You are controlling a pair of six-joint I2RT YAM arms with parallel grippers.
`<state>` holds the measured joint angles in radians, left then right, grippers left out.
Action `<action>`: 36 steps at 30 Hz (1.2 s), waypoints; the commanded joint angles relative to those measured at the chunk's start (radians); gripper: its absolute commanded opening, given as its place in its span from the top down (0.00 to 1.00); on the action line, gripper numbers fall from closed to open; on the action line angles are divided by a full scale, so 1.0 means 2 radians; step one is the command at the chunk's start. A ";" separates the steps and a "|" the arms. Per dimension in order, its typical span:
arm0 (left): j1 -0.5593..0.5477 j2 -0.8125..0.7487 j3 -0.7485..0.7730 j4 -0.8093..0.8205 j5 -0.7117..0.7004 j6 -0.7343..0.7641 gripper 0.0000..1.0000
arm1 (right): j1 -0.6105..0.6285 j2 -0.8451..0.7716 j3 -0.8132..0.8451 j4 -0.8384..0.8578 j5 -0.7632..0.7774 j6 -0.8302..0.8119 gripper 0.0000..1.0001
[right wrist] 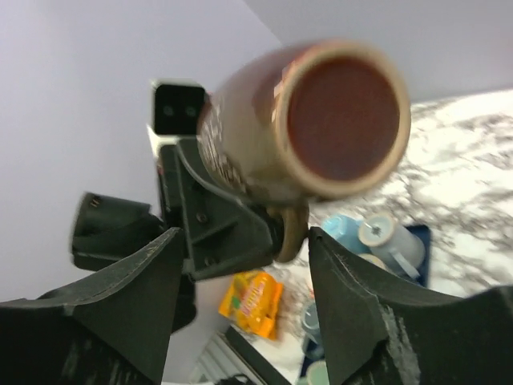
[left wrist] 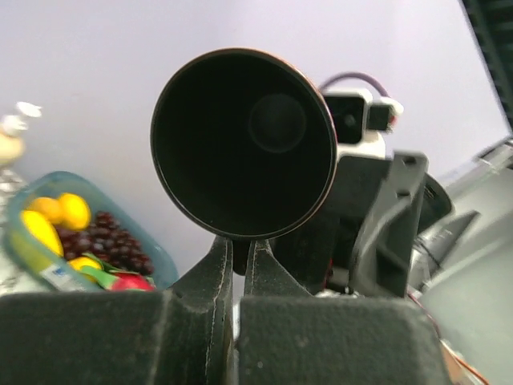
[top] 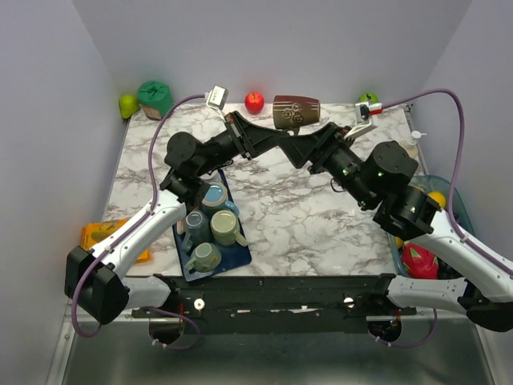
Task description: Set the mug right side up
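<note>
The brown patterned mug (top: 295, 111) hangs on its side in the air above the back of the marble table (top: 304, 216). Its dark mouth (left wrist: 243, 144) faces the left wrist view and its base (right wrist: 345, 120) faces the right wrist view. My left gripper (top: 286, 139) (left wrist: 238, 250) is shut on the mug at its lower side, by the handle (right wrist: 293, 231). My right gripper (top: 304, 149) (right wrist: 240, 241) stands open from the other side. Its fingers (right wrist: 341, 281) straddle the handle and the left gripper's jaws without holding them.
A blue tray (top: 240, 258) with several mugs lies at the front left. An orange packet (top: 100, 237) sits at the left edge. A red apple (top: 254, 102) and green fruit (top: 128, 105) line the back wall. A fruit bowl (top: 439, 186) stands on the right.
</note>
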<state>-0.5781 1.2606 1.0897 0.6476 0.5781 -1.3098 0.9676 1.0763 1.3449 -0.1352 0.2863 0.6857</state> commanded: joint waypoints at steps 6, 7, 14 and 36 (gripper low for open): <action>0.006 0.008 0.085 -0.210 -0.099 0.175 1.00 | 0.006 -0.007 -0.023 -0.212 0.130 0.076 0.22; 0.006 0.013 0.095 -0.234 -0.108 0.192 1.00 | 0.006 -0.010 -0.029 -0.218 0.134 0.082 0.22; 0.005 0.088 0.192 -0.471 -0.285 0.389 1.00 | 0.006 -0.043 -0.076 -0.246 0.141 0.095 0.22; 0.003 0.430 0.454 -0.724 -0.462 0.518 1.00 | 0.005 -0.046 -0.086 -0.344 0.143 0.117 0.21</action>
<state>-0.5697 2.1021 1.9331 -0.7563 -0.2859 -0.3069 0.9779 0.9981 1.1862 -0.7776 0.5350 0.8993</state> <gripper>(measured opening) 0.049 0.785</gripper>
